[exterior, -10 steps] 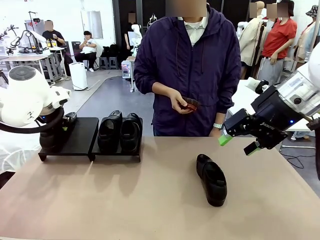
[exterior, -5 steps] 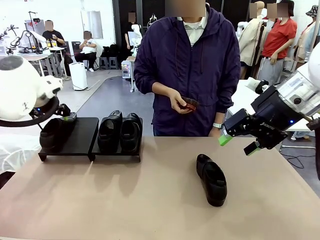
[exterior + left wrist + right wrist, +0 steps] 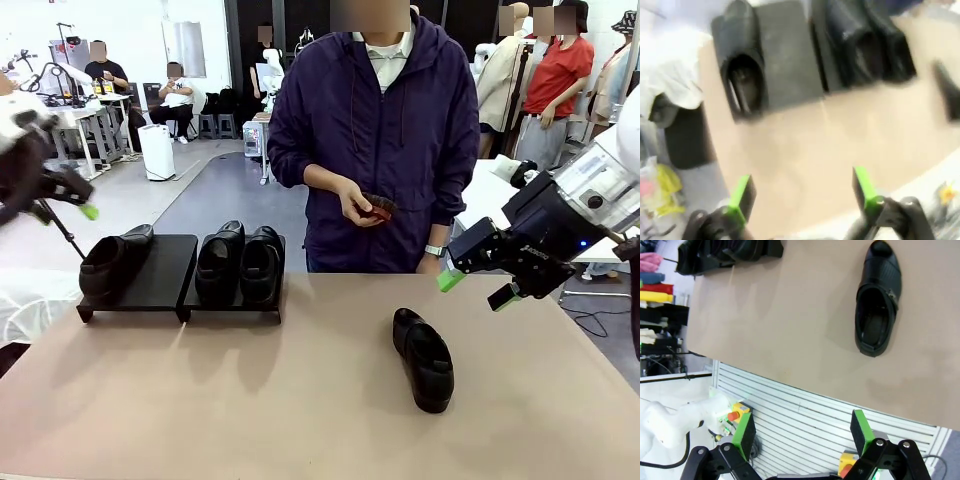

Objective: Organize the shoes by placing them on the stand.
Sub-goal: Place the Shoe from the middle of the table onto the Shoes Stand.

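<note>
1. I read three shoes on the stand (image 3: 165, 270): one at the far left end (image 3: 112, 263), two side by side on the right platform (image 3: 220, 262) (image 3: 262, 262), with a free slot between them. The fourth shoe (image 3: 423, 357) lies on the bench (image 3: 300, 400), right of centre, well apart from the stand

2. My left gripper (image 3: 802, 192) is up off the bench with its jaws spread wide and nothing between them; in the front view it sits at the far left edge (image 3: 65, 200), above the left shoe

3. My right gripper (image 3: 802, 432) hangs over the right side with jaws wide and empty, the loose shoe lying below it and off to one side (image 3: 878, 297)

4. Risk: the leftmost shoe looks to overhang the stand's front edge; a brush from the left arm could tip it off

5. Risk: glossy leather may slip in the pads if I pinch the rounded toe rather than the collar

6. Risk: the free slot is tight; a skewed placement could shove a neighbour

7. Risk: the person's hands (image 3: 362, 208), holding a small reddish-brown object, are near the right arm's path
</note>
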Controlling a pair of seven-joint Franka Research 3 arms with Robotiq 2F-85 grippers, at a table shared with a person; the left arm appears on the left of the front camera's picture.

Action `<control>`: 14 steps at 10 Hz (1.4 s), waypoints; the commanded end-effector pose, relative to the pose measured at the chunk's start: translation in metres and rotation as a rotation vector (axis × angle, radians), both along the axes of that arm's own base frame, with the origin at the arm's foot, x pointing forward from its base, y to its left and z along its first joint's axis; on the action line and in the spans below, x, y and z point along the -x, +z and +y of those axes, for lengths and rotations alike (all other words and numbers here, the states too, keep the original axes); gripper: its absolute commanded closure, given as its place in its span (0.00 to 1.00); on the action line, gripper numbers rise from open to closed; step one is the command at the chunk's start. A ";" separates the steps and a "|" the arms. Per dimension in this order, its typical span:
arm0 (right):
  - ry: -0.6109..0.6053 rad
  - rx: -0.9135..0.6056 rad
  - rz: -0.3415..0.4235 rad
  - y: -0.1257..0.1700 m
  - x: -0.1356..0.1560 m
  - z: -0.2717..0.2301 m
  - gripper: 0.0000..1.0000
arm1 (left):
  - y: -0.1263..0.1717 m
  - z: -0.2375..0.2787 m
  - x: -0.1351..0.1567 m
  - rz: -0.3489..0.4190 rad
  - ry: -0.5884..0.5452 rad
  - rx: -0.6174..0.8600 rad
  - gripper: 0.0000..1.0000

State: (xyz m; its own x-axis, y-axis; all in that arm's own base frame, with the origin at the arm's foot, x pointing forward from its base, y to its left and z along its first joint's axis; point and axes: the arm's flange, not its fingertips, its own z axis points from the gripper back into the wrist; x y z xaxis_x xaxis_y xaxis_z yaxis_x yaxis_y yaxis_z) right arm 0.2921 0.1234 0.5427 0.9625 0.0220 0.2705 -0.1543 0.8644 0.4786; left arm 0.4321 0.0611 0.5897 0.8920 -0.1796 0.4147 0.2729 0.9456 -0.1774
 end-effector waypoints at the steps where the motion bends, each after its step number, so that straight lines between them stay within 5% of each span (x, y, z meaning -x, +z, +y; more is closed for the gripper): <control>1: 0.024 -0.027 -0.006 0.001 -0.002 -0.001 0.00 | 0.039 0.044 0.016 0.293 -0.386 0.038 0.00; 2: 0.024 -0.027 -0.006 0.001 -0.002 -0.001 0.00 | 0.034 0.039 0.027 0.365 -0.485 0.083 0.00; 4: 0.024 -0.027 -0.006 0.001 -0.002 -0.001 0.00 | -0.003 0.003 0.064 0.267 -0.516 0.118 0.00; 7: 0.024 -0.027 -0.006 0.001 -0.002 -0.001 0.00 | -0.031 -0.013 0.120 0.021 -0.299 0.181 0.00; 9: 0.024 -0.027 -0.006 0.001 -0.002 -0.001 0.00 | -0.059 0.005 0.144 -0.107 -0.109 0.399 0.00; 10: 0.024 -0.027 -0.006 0.001 -0.002 -0.001 0.00 | -0.028 -0.004 0.111 0.059 -0.307 0.218 0.00; 14: 0.024 -0.027 -0.006 0.001 -0.002 -0.001 0.00 | -0.028 -0.004 0.111 0.059 -0.307 0.218 0.00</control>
State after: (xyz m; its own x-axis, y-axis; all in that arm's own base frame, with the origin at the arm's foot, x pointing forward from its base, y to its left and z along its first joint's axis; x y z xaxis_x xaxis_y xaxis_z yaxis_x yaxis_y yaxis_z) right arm 0.2920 0.1234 0.5426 0.9625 0.0221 0.2703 -0.1541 0.8648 0.4779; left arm 0.3217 0.0491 0.5604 0.8381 -0.3405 0.4262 0.5113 0.7625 -0.3963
